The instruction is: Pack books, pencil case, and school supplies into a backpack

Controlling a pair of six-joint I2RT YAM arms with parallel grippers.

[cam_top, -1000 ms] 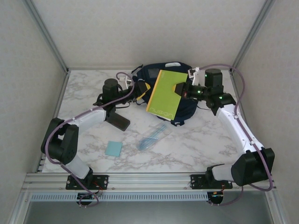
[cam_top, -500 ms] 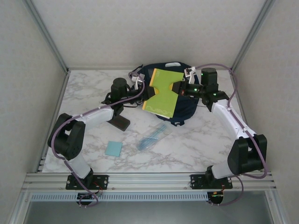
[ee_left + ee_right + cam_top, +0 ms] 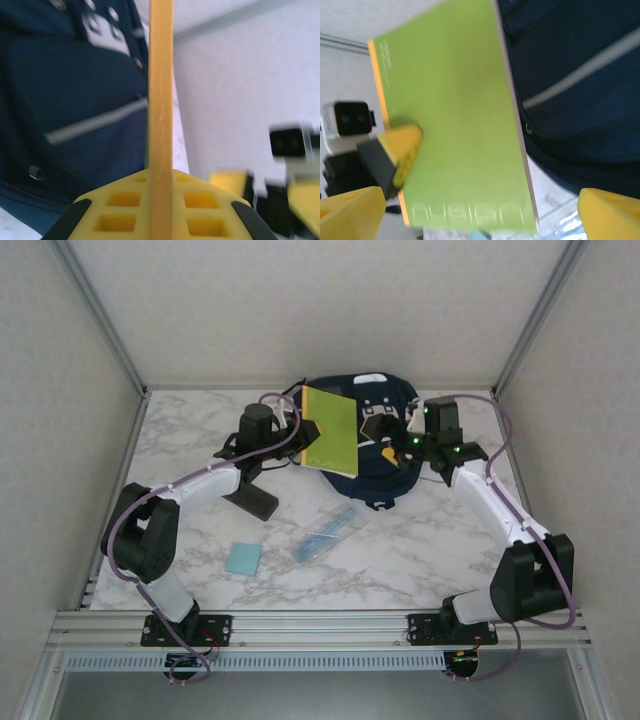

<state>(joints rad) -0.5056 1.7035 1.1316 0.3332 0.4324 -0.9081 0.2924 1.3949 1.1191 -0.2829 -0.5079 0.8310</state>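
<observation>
The lime-green notebook [image 3: 331, 430] stands on edge above the left side of the navy backpack [image 3: 388, 472]. My left gripper [image 3: 300, 433] is shut on its orange spine edge [image 3: 161, 90], which runs between the yellow pads [image 3: 210, 202]. My right gripper [image 3: 383, 438] is open just right of the notebook, clear of it. In the right wrist view the notebook's green cover [image 3: 455, 125] fills the middle, with the left gripper's finger [image 3: 402, 145] pinching its edge. The dark pencil case [image 3: 255, 502] lies on the table under the left arm. The clear packet [image 3: 325, 532] and the light-blue pad [image 3: 243, 558] lie nearer the front.
The marble table [image 3: 440, 550] has cage posts and walls on three sides. The backpack [image 3: 70, 100] sits at the back centre with black straps trailing to its left. Both arms reach inward over the table's back half.
My right gripper has let go of the green notebook and opened. My left gripper has shut on the notebook's spine edge, and the notebook has swung left and more upright.
</observation>
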